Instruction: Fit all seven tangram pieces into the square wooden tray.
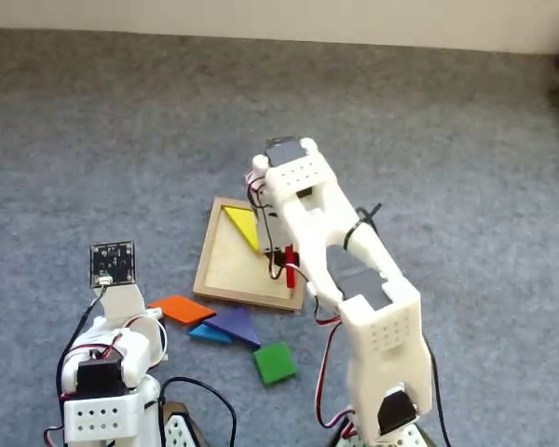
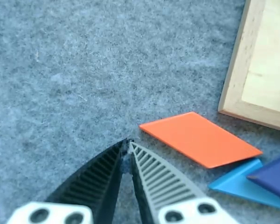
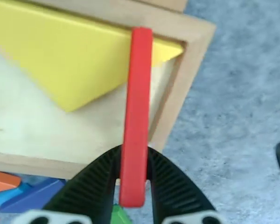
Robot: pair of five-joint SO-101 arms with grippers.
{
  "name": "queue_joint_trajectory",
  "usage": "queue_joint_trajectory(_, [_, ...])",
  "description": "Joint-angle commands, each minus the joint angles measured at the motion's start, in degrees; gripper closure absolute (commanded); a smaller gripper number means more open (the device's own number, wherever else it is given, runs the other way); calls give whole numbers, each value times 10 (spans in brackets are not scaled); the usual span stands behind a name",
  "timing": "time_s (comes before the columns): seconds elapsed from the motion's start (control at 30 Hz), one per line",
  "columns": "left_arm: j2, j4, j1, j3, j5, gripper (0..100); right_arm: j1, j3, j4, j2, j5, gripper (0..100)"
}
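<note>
The right jaws are squeezed tight on a red piece [image 3: 136, 93]. The piece stands up on its thin edge, over a corner of the square wooden tray [image 3: 186, 84]. Its far end is over one tip of the yellow triangle [image 3: 70, 60], which lies flat inside the tray against the rim.

The left jaws are closed with nothing in them. Their tips meet low over the grey bench [image 2: 60, 70], just beside a corner of the orange slanted piece [image 2: 198, 139]. That piece lies flat on the bench near the outside of the tray. Next to it is a light blue triangle [image 2: 238, 185], partly covered by a dark blue triangle [image 2: 275, 175]. A green square [image 1: 275, 362] lies on the bench near these pieces.
</note>
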Motion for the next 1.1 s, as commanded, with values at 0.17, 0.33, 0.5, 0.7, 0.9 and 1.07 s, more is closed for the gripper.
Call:
queue_joint_trajectory(0.17, [-30,3,6,11,-5,994,-29,-5,-2,-45,4,860])
queue_joint_trajectory(0.33, [-30,3,6,11,-5,994,-42,-8,31,-48,2,860])
queue_joint_trajectory(0.5, [-30,3,6,11,-5,994,-69,-64,43,-51,1,860])
queue_joint_trajectory(0.7, [-30,3,6,11,-5,994,-92,-87,54,-51,1,860])
queue_joint_trajectory(0.9, [-30,3,6,11,-5,994,-92,-91,54,-51,1,860])
queue_joint_trajectory(1.07, [-30,3,6,11,-5,994,-96,-100,49,-52,4,896])
